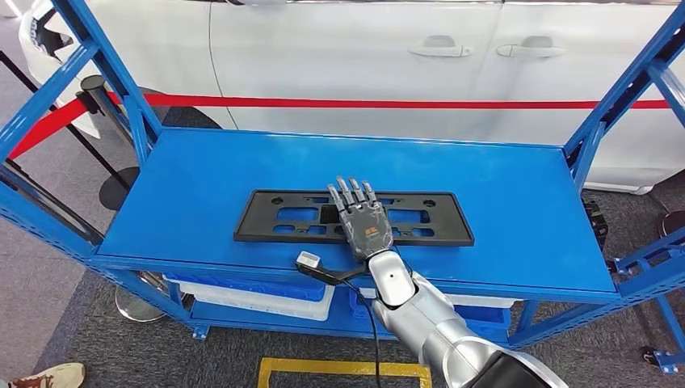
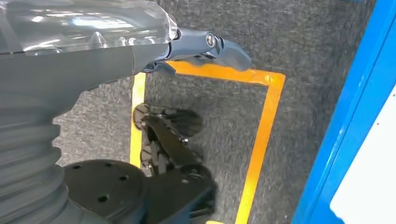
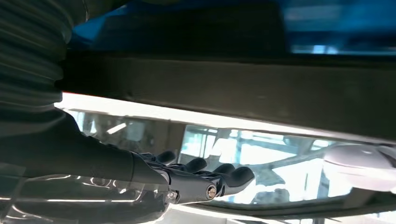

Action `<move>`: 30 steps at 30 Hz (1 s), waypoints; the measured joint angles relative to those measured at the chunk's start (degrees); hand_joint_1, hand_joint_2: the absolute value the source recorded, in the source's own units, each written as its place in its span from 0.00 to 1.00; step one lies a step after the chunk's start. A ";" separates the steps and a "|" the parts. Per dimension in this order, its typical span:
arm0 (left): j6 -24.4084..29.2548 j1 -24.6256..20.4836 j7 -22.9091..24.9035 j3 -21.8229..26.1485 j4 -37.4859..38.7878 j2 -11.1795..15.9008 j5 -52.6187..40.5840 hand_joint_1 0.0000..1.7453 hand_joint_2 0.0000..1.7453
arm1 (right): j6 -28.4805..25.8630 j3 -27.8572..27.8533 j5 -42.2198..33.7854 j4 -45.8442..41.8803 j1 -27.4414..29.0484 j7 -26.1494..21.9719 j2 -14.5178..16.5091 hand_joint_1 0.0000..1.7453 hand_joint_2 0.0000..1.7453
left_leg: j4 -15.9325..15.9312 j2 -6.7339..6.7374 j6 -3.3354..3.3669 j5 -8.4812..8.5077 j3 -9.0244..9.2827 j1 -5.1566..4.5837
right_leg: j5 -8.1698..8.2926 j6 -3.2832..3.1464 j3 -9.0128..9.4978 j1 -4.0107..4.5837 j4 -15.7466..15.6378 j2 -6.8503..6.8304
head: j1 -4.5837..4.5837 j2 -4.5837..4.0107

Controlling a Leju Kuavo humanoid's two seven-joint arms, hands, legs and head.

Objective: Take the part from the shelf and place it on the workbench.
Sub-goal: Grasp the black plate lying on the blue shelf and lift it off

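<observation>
Head view, part [image 1: 266, 217] lying crosswise, right robot hand [image 1: 361, 217] flat above, perhaps touching

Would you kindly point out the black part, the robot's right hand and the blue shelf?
black part [image 1: 275, 217], head view, left half of its frame.
right hand [image 1: 365, 220], head view, back of the hand.
blue shelf [image 1: 517, 210], head view, bare top surface.

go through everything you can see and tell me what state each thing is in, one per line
black part: lying flat on the blue shelf
right hand: fingers spread, stretched flat over the part's middle, no grip to be seen
left hand: hanging over the carpet, holding nothing
car door: closed
</observation>
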 joint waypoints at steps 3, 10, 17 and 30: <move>-0.02 0.07 0.16 0.01 -0.01 0.05 -0.12 0.00 1.00 | 0.38 -1.41 -0.46 0.80 -0.67 1.13 -0.98 0.00 1.00 | -0.94 0.04 -0.18 2.11 0.94 0.10 | -0.04 0.08 0.13 -0.04 0.16 -0.03 | 0.01 0.00; 0.02 0.03 0.29 0.10 0.00 0.10 -0.11 0.00 1.00 | 0.67 -4.80 -1.40 1.71 -1.95 0.72 -3.04 0.00 1.00 | -13.48 -0.07 1.53 6.65 6.95 -0.03 | -0.34 1.95 -0.55 0.19 1.40 0.28 | 0.21 0.00; 0.19 -0.01 -0.55 0.26 0.00 0.09 -0.13 0.00 1.00 | 0.26 -6.79 -1.91 2.36 -1.87 -0.06 -4.19 0.00 1.00 | -13.71 0.12 2.96 7.30 6.28 -0.17 | -7.63 3.06 -7.62 -0.12 17.12 0.19 | 0.25 0.00; 0.25 -0.21 -0.93 0.40 0.07 -0.45 -0.30 0.00 1.00 | -0.45 -8.16 -1.95 2.47 -2.15 -1.07 -4.41 0.00 1.00 | -14.04 -0.05 1.86 7.45 6.51 -0.44 | -0.43 0.47 0.33 0.95 0.34 0.11 | 0.18 0.00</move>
